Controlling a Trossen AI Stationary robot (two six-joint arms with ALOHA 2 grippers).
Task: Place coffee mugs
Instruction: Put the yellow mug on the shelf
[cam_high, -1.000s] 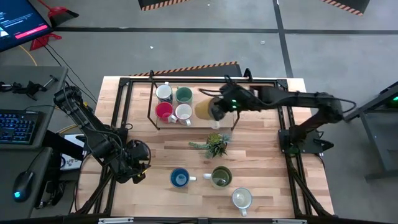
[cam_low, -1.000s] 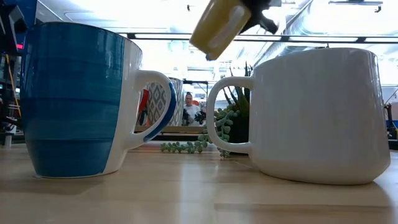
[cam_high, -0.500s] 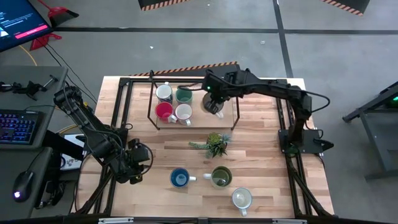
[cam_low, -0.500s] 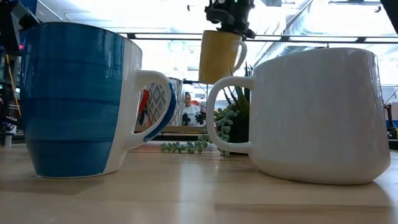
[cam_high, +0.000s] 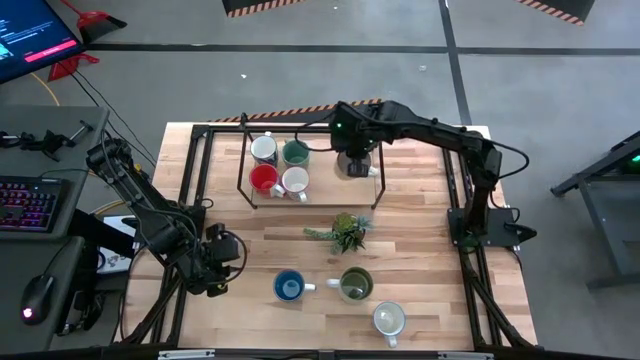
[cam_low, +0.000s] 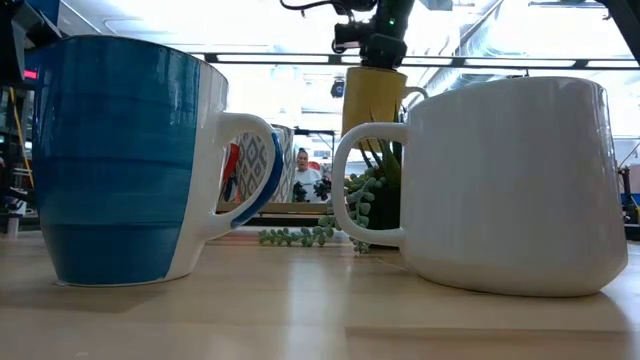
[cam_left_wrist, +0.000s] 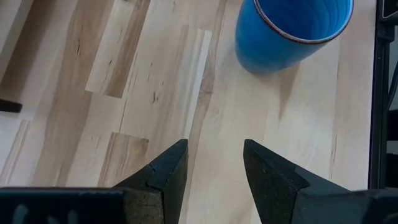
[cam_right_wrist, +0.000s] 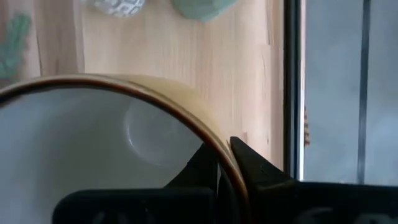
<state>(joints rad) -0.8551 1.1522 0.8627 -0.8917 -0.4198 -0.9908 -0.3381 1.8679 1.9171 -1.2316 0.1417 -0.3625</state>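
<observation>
Right tool (cam_high: 355, 160) pinches the yellow mug (cam_low: 372, 95) by its rim – you're holding it upright over the rack (cam_high: 245, 165), likely to set down beside the four mugs there – left tool (cam_left_wrist: 214, 165) waits open, empty.

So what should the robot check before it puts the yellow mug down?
1. Right pincer shut on the yellow ceramic mug's rim: ok.
2. Mug upright: ok.
3. Mug over the black wire-frame tray: ok.
4. Clear of the four mugs already in the tray, nearest the teal green mug: ok.
5. Mug touching the surface beneath it: not yet.
6. Left pincer open, waiting near the blue striped mug: ok.
</observation>
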